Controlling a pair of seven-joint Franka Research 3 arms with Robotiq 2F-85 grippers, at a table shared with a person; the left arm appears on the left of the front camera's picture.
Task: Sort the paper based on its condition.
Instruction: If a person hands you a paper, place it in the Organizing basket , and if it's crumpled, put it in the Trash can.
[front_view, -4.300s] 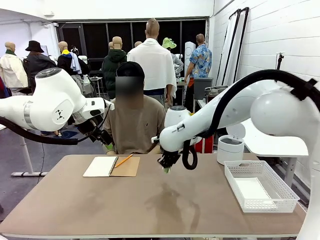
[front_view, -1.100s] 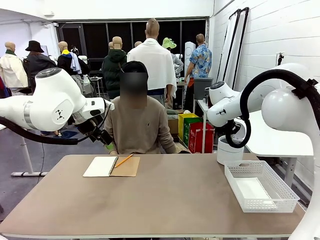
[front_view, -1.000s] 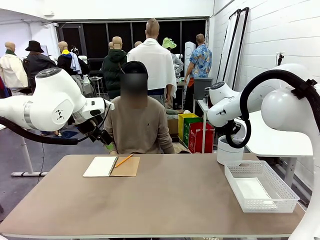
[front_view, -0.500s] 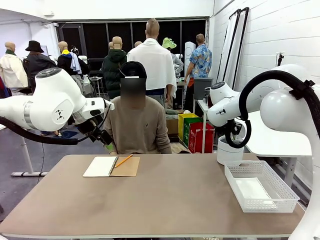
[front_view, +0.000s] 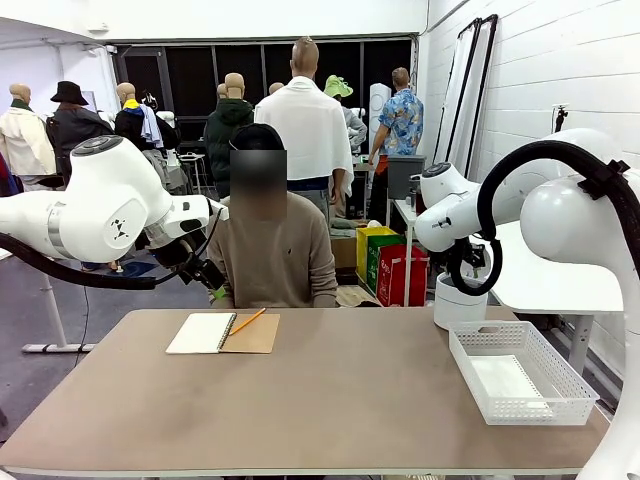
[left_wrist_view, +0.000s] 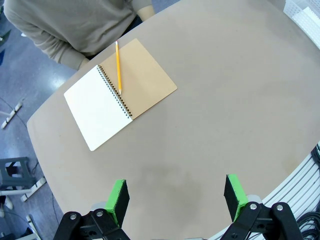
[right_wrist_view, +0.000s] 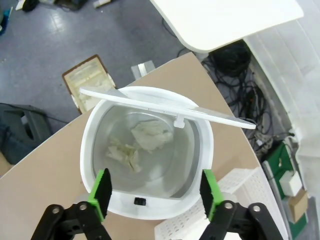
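Two crumpled white paper wads (right_wrist_view: 150, 134) lie inside the open white bin (right_wrist_view: 92, 150), straight below my right gripper (right_wrist_view: 155, 195). That gripper is open with nothing between its green pads (right_wrist_view: 101, 192). A flat white sheet (front_view: 503, 379) lies in the white mesh tray (front_view: 520, 345) at the table's right. My left gripper (left_wrist_view: 176, 196) is open and empty, held high over the table's left part.
A spiral notebook (left_wrist_view: 119, 93) lies open at the far left of the table with a yellow pencil (left_wrist_view: 118, 67) across it. A person (front_view: 272, 250) sits at the far side. The bin (front_view: 461, 298) stands at the far right corner, its lid (right_wrist_view: 165, 107) tipped up.
The right arm has swung from the middle of the table to above the bin at the far right. Over the last second it has hardly moved. The left arm is still.
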